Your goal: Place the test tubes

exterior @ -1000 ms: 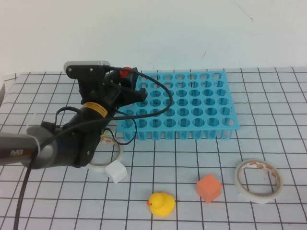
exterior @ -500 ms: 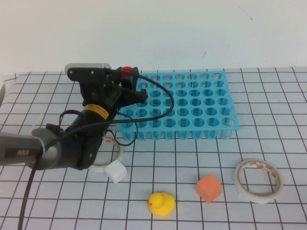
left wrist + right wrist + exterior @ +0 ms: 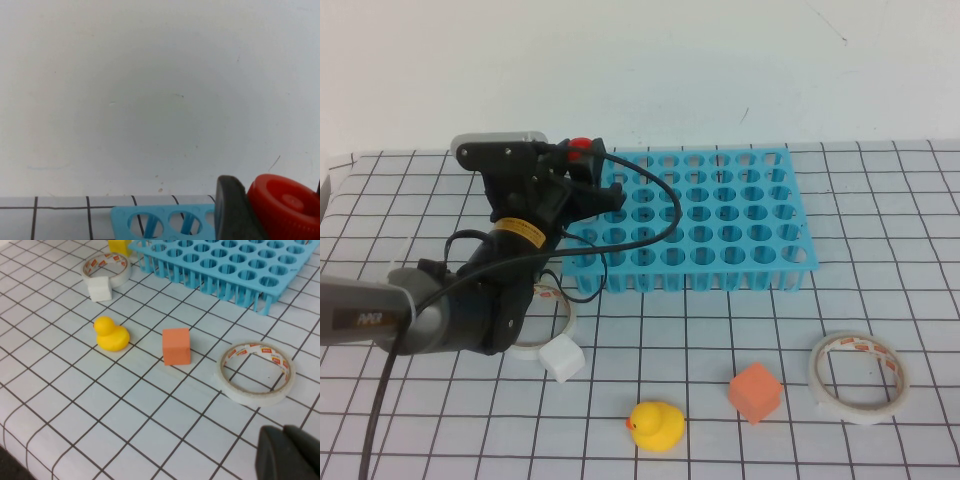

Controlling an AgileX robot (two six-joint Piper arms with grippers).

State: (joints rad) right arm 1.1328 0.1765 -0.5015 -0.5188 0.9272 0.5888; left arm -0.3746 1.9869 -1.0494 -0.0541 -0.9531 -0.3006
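So, the left gripper (image 3: 582, 168) is clamped on a red-capped test tube (image 3: 580, 149), upright over the blue rack's (image 3: 720, 268) far-left corner, probably to drop straight into a hole. The right gripper (image 3: 287, 452) is closed and empty, above the worktop's (image 3: 880, 310) near-right part.

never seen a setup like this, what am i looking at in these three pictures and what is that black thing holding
This is a table-top robot with two arms, each ending in a two-finger gripper. The wide picture looks down from a raised camera on the robot's own side. The other two come from a camera on each wrist.

On the gridded white table are a blue plastic test tube rack, a yellow rubber duck, an orange cube, a white cube and two white tape rolls.

The left gripper, by the rack's far left corner, is shut on a red-capped test tube. The right gripper is shut and shows only in its own wrist picture, near one tape roll.
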